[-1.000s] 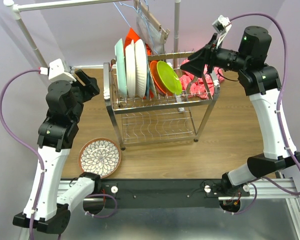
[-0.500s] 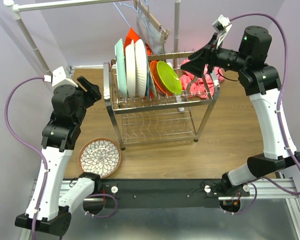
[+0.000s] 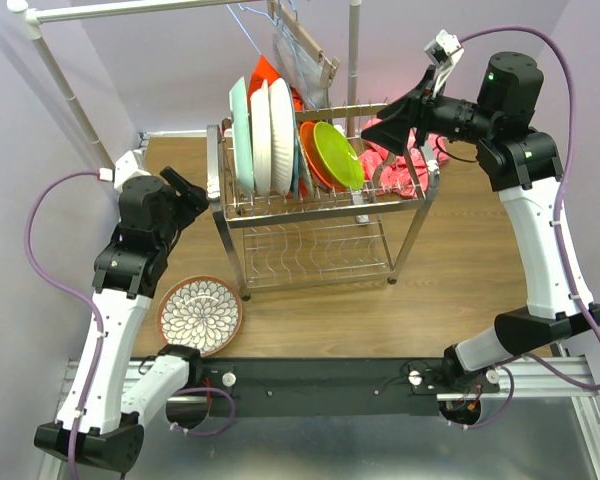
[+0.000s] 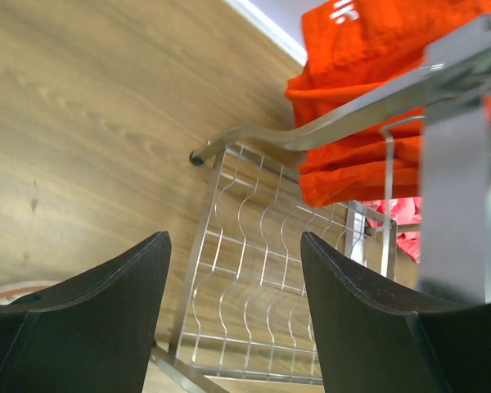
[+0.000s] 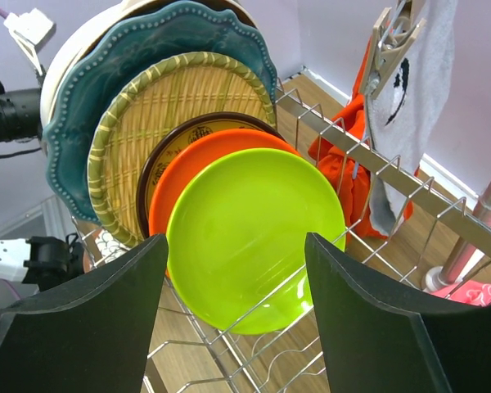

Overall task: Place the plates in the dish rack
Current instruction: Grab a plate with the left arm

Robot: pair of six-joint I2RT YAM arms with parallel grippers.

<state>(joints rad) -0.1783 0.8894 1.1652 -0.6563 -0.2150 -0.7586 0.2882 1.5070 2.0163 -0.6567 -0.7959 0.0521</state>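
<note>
The chrome dish rack [image 3: 320,208] stands mid-table with several plates upright in its upper shelf: mint [image 3: 241,135], white [image 3: 270,135], orange [image 3: 313,155] and lime green [image 3: 338,155]. The right wrist view shows the lime plate [image 5: 254,237] in front of the orange [image 5: 192,160], tan woven [image 5: 164,115] and teal [image 5: 106,82] plates. My right gripper [image 5: 237,246] is open, just right of the lime plate [image 3: 370,128]. A floral plate [image 3: 200,315] lies flat on the table at the front left. My left gripper [image 3: 192,192] is open beside the rack's left end, facing its lower shelf [image 4: 254,278].
A white clothes rail [image 3: 180,8] with hangers stands behind the rack. An orange cloth [image 4: 368,98] hangs past the rack's far side, a red and pink cloth [image 3: 405,165] lies at its right end, and a pegged grey cloth [image 5: 409,90] hangs above.
My left arm has swung right and down toward the rack's left end. The right arm and the plates have stayed put.
</note>
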